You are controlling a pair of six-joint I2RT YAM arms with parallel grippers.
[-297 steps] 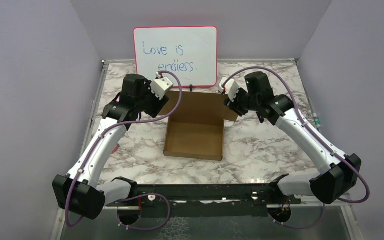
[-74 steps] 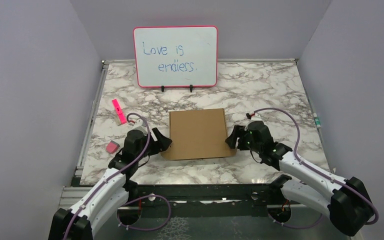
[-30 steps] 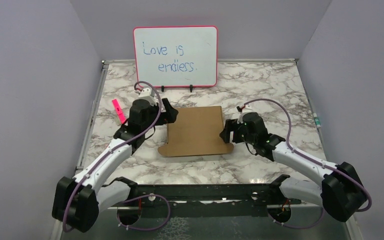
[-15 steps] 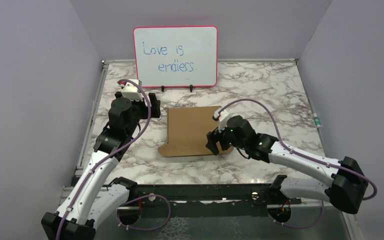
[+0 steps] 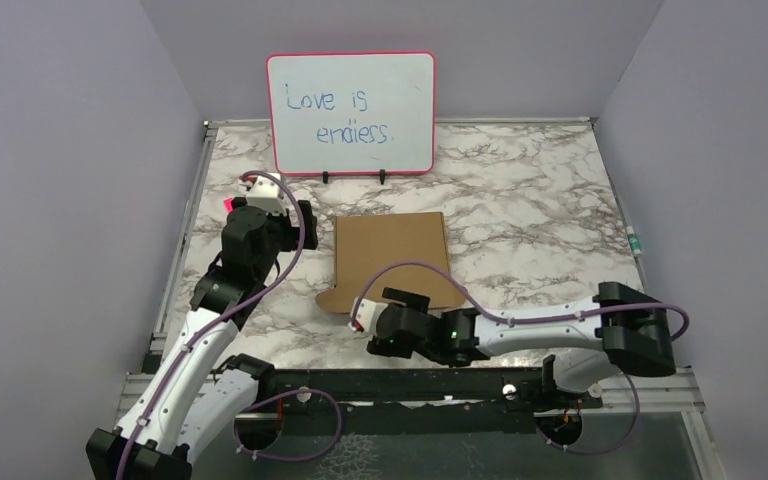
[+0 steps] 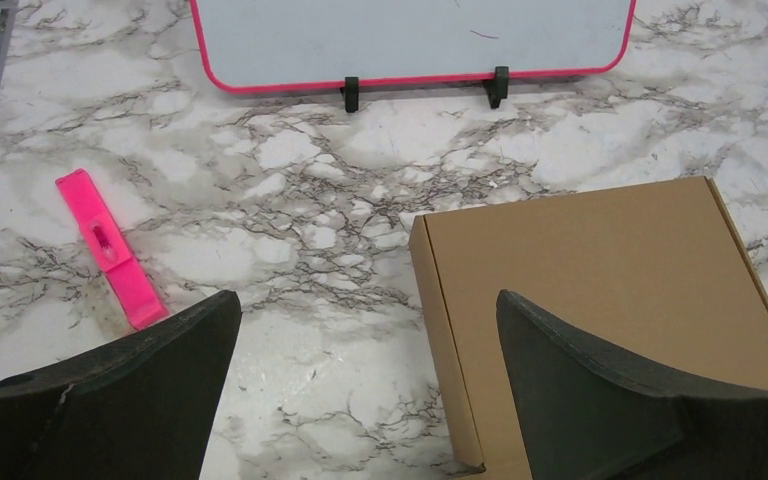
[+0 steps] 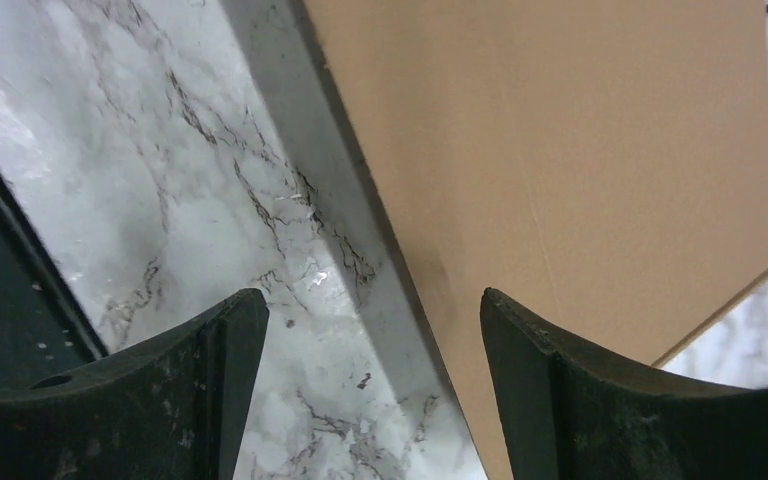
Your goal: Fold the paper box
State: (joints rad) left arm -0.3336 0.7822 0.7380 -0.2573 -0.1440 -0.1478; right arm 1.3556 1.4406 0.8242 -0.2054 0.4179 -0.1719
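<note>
Plain brown cardboard mailer box (image 5: 392, 258) lies closed and flat, mid marble table (image 5: 530, 190). We see a rounded flap (image 5: 332, 300) poking out at its near-left corner; we judge that tuck is left. Left gripper (image 6: 365, 330) and right gripper (image 7: 360, 320) are both spread wide, grasping nothing.

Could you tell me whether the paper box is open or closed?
Closed: the paper box has its lid flat down; one flap sticks out.

The paper box (image 5: 392, 258) lies mid-frame on the table (image 5: 540, 190), below the whiteboard (image 5: 351, 112). A pink cutter lies left of it. The left tool (image 6: 368, 310) is beside its upper-left corner, the right tool (image 7: 370, 300) at its lower edge.
</note>
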